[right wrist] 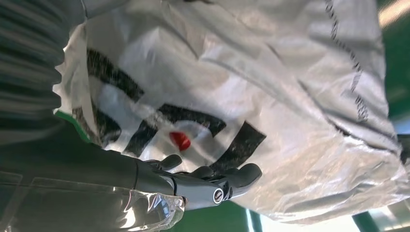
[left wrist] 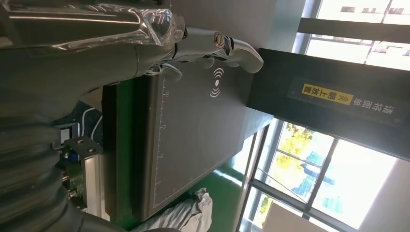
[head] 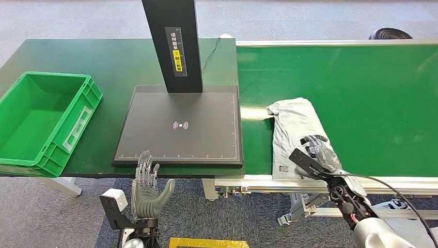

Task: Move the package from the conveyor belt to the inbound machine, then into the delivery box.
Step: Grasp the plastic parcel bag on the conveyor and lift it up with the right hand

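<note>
head view: grey plastic mailer package (head: pixel 292 135) lies flat on the green conveyor belt (head: pixel 361 103), at its near edge, just beside the counter (head: pixel 103 62). right hand (head: pixel 316 154) rests on top of the package's near end, fingers (head: pixel 313 140) spread over the bag; cannot tell whether they actually grip it. right wrist view puts the fingers (right wrist: pixel 239 176) against the crinkled printed surface of the package (right wrist: pixel 270 82). left hand (head: pixel 147 187) is raised at the near edge of the black inbound machine (head: pixel 181 126), fingers straight and apart, holding nothing. green delivery box (head: pixel 44 121) sits at the left end of the counter, well apart from the package. black post (head: pixel 173 44) rises from the machine's far side.
</note>
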Available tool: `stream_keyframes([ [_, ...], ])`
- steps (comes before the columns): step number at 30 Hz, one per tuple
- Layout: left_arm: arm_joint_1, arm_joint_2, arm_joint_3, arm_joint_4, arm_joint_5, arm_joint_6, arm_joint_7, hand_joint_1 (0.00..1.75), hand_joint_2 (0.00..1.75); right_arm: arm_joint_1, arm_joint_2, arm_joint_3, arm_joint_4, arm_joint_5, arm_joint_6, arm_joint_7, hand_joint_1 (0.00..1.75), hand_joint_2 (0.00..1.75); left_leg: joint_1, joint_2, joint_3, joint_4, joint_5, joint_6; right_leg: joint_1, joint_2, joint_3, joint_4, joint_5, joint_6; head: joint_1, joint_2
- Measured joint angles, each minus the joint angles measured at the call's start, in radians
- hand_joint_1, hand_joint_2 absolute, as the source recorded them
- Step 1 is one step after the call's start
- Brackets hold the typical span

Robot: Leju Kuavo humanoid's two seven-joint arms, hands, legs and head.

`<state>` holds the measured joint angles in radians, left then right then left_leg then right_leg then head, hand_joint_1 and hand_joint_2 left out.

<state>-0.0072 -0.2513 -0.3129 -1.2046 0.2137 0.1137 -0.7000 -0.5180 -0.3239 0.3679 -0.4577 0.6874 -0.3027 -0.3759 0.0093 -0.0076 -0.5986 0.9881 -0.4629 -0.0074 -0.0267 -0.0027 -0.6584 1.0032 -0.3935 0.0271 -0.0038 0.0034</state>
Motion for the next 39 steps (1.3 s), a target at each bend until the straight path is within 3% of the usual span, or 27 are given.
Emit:
stream_keyframes([
  [13,-0.005,-0.005,0.002,0.005,0.010,0.043,0.000,0.00,1.75,-0.012,0.162,-0.026,0.036,0.008,0.008,-0.019,0.00,1.75,0.000,0.003,0.001,0.000,0.000,0.000,0.000,0.002,0.000,0.000,0.000,0.000,0.000,0.000],
  [22,0.003,-0.006,0.005,-0.009,0.010,0.057,0.000,0.00,1.75,-0.023,0.240,-0.032,0.072,0.007,0.025,-0.017,0.02,1.75,0.000,0.004,0.002,0.000,0.000,0.000,0.000,0.003,0.000,0.000,0.000,0.000,0.000,0.000],
  [23,0.004,-0.006,0.006,-0.013,0.010,0.058,0.000,0.00,1.75,-0.023,0.247,-0.033,0.075,0.009,0.024,-0.016,0.17,1.75,0.000,0.004,0.002,0.000,0.000,0.000,0.000,0.003,0.000,0.000,0.000,0.000,0.000,0.000],
  [26,0.010,-0.006,0.009,-0.021,0.009,0.062,0.000,0.00,1.75,-0.026,0.261,-0.038,0.082,0.011,0.026,-0.010,1.22,1.75,0.000,0.004,0.002,0.000,0.000,0.000,0.000,0.003,0.000,0.000,0.000,0.000,0.000,0.000],
  [27,0.010,-0.006,0.010,-0.022,0.009,0.062,0.000,0.00,1.75,-0.027,0.263,-0.039,0.084,0.011,0.027,-0.009,1.48,1.75,0.000,0.004,0.002,0.000,0.000,0.000,0.000,0.003,0.000,0.000,0.000,0.000,0.000,0.000],
  [30,0.012,-0.006,0.012,-0.025,0.009,0.063,0.000,0.00,1.75,-0.031,0.267,-0.041,0.087,0.012,0.030,-0.008,1.64,1.75,0.000,0.004,0.003,0.000,0.000,0.000,0.000,0.003,0.001,0.000,0.000,0.000,0.000,0.000],
  [39,0.013,-0.008,0.013,-0.031,0.008,0.063,0.004,0.00,1.75,-0.039,0.267,-0.051,0.089,0.004,0.048,-0.030,1.71,1.75,0.000,0.004,0.004,0.000,0.000,0.000,0.000,0.003,0.002,0.000,0.000,0.000,0.000,0.000],
])
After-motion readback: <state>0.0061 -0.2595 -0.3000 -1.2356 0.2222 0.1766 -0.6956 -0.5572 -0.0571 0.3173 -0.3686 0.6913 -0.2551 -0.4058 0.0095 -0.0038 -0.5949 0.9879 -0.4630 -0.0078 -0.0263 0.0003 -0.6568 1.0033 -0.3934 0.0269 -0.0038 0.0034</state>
